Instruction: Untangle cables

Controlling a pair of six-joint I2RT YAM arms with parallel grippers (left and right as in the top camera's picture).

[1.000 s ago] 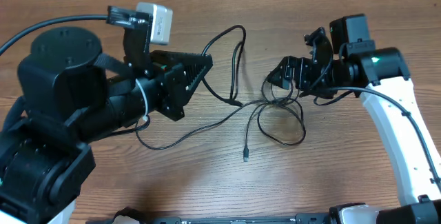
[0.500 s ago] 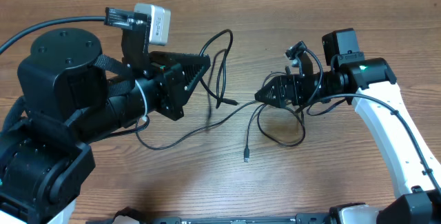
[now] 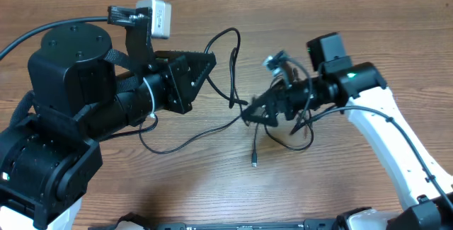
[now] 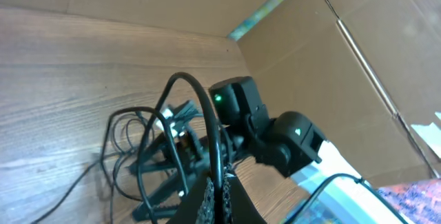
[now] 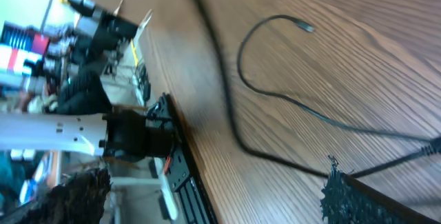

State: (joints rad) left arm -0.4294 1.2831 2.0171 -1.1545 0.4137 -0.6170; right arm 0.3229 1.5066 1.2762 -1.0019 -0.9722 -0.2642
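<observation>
Wooden table (image 3: 212,194) bears tangled cables (image 3: 253,151); left end effector (image 3: 211,59) pinches one.

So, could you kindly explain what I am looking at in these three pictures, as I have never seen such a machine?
These are two robot arms at a wooden table, each ending in a two-finger gripper. One picture is taken from above; the other two come from small cameras on the arms' wrists. Thin black cables lie tangled on the table. The left gripper is pinched shut on one cable loop, holding it up off the table. The right gripper is wide open near the tangle and holds nothing; it looks blurred from above.
</observation>
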